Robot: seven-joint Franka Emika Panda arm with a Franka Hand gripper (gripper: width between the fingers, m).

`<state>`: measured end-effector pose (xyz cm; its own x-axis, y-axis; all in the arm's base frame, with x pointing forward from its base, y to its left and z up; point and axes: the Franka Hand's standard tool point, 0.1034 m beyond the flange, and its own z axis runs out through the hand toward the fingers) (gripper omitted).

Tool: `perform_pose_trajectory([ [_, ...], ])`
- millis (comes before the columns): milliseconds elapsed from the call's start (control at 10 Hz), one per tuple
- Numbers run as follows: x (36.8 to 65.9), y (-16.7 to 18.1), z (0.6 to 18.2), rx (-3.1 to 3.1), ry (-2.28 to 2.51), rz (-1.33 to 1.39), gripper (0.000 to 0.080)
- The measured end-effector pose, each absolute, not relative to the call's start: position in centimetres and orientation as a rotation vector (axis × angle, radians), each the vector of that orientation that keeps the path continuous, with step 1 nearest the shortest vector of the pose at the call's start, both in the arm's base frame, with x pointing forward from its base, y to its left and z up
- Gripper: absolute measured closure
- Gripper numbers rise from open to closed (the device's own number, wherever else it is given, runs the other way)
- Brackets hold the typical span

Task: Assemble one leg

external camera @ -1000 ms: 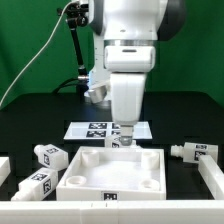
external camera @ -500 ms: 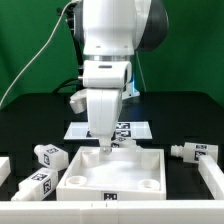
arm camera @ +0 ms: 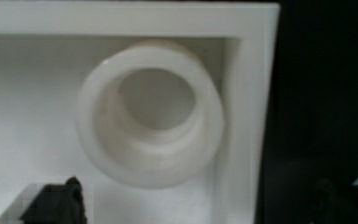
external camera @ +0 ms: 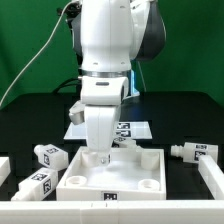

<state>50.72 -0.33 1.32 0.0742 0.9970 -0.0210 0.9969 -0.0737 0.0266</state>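
The large white square panel (external camera: 112, 190) lies at the front middle of the table. My gripper (external camera: 100, 155) hangs low over its far corner on the exterior view's left. In the wrist view the round corner socket (arm camera: 158, 112) lies right under my gripper (arm camera: 202, 205). One dark fingertip (arm camera: 55, 200) shows far to one side, so the jaws stand wide apart with the panel's side wall between them. Two legs (external camera: 48, 154) (external camera: 37, 183) lie to the panel's left. A third leg (external camera: 190, 151) lies to its right.
The marker board (external camera: 130, 130) lies flat behind the panel, partly hidden by the arm. White parts show at the exterior view's left edge (external camera: 4, 166) and right edge (external camera: 212, 176). A black cable runs up behind the arm.
The arm has moved toward the exterior view's left and come down, from over the panel's far middle to its far-left corner socket.
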Motion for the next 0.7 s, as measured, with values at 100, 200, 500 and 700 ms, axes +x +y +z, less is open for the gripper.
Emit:
perform_pose_trajectory([
  [100, 50.68, -0.34, 1.25, 2.280, 2.113, 0.003, 0.0273],
  [200, 50.68, -0.31, 1.25, 2.280, 2.113, 0.003, 0.0410],
  [500, 50.71, -0.33, 1.27, 2.280, 2.115, 0.000, 0.0721],
  [700, 51.31, -0.42, 1.54, 2.241, 2.146, 0.007, 0.0748],
])
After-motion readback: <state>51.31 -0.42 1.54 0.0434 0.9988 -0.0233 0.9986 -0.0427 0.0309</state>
